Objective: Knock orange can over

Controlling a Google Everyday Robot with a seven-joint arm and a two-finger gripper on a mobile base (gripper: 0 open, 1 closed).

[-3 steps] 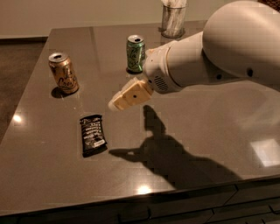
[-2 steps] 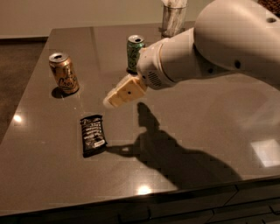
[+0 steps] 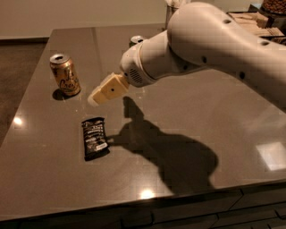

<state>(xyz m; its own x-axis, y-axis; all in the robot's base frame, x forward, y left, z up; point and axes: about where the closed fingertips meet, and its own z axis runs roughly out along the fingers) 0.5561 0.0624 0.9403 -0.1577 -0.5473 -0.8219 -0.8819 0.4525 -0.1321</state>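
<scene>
The orange can (image 3: 65, 74) stands upright near the left side of the dark table (image 3: 187, 116), gold-orange with a silver top and pale cursive lettering. My gripper (image 3: 95, 99) is at the end of the big white arm, held above the table to the right of the can and a little nearer the front, a short gap from it. Its cream fingers point down-left toward the can. The green can (image 3: 136, 40) is mostly hidden behind my arm; only its silver top shows.
A black snack bag (image 3: 95, 137) lies flat on the table below my gripper. A clear container (image 3: 170, 11) stands at the back edge. A box of items (image 3: 257, 20) sits at the back right. The table's left edge is close to the orange can.
My arm has swung left, bringing the gripper closer to the orange can and covering most of the green can. The cans and the bag have not moved.
</scene>
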